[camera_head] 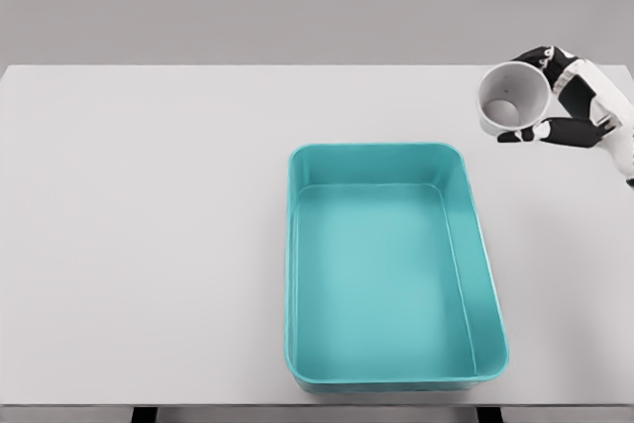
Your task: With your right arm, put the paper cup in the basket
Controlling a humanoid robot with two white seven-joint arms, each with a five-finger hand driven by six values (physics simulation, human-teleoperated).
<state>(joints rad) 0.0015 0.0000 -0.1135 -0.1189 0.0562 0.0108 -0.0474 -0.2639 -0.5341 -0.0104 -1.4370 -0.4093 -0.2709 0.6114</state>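
Note:
A white paper cup stands at the table's far right, its open mouth turned up toward me. My right hand comes in from the right edge and wraps the cup, fingers curled over its far side and the thumb pressed along its near side. The teal basket, a rectangular tub with nothing inside, sits in the middle of the table, down and to the left of the cup. Whether the cup's base still touches the table cannot be told. The left arm does not show.
The white table spreads wide to the left of the basket. Its front edge runs along the bottom of the picture, just below the basket's near wall.

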